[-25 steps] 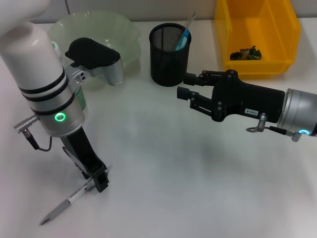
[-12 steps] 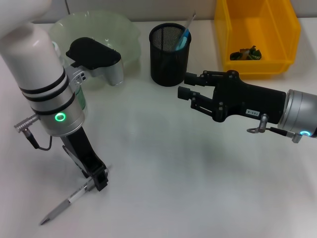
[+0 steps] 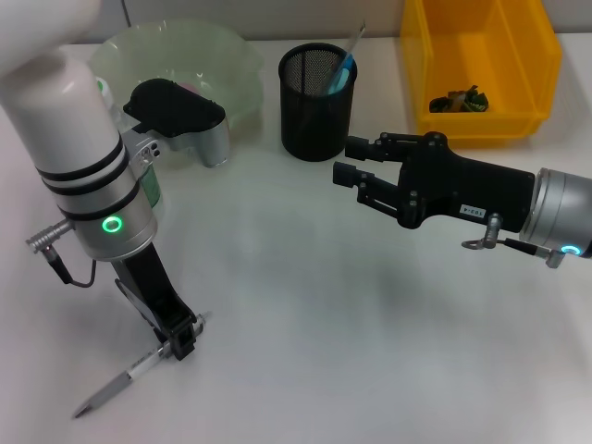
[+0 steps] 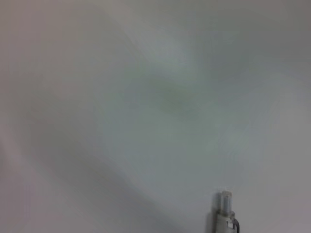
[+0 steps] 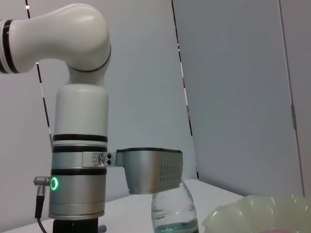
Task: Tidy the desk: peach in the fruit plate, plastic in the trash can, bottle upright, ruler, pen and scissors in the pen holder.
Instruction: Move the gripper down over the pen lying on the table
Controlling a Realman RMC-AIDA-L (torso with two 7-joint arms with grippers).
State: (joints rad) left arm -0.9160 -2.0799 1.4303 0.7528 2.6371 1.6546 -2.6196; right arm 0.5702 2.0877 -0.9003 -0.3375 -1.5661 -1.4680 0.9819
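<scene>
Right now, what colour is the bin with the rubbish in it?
Yellow bin; the head view shows it best.

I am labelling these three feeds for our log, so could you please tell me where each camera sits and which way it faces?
Head view: high on the robot, looking down at the desk; both arms show, the left end effector at the pen, the right end effector near the pen holder.
Left wrist view: faces bare desk, with the pen's end in view.
Right wrist view: looks sideways at the left arm, bottle and fruit plate.
Shared: head and left wrist views both show the pen.
</scene>
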